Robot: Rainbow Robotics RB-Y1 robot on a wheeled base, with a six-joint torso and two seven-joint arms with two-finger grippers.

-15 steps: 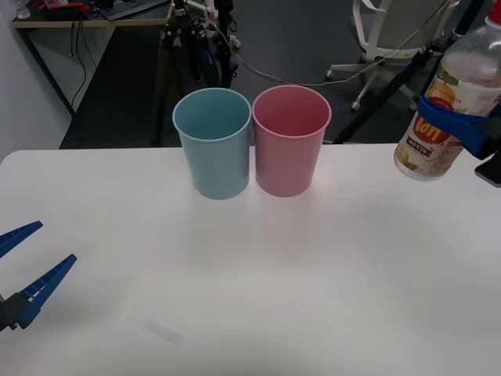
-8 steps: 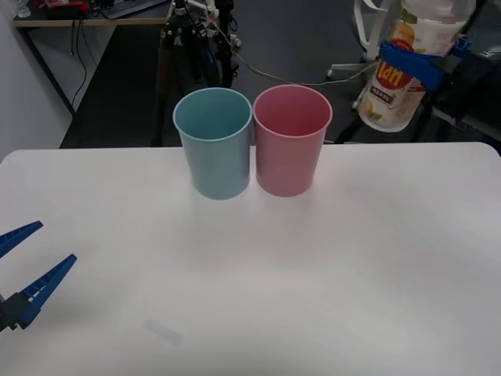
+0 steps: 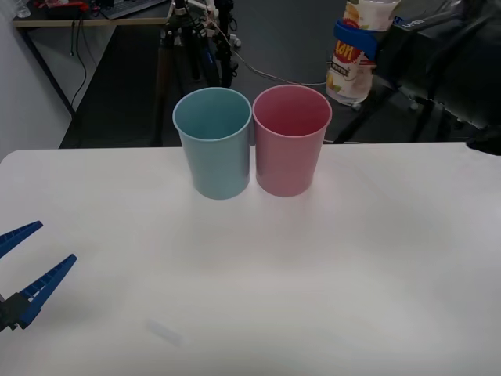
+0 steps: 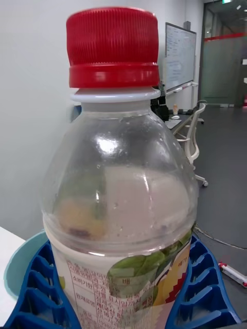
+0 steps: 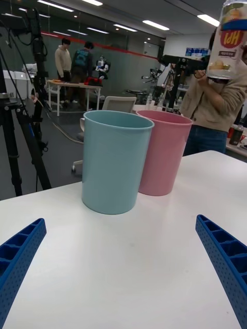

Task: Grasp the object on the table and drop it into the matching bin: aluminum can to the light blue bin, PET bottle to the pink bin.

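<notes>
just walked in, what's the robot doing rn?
Sorting trash. The right gripper is clamped on a PET bottle and holds it in the air, up and to the right of the pink bin. The light blue bin stands next to the pink one on the table. The left gripper waits open, well above the table.
</notes>
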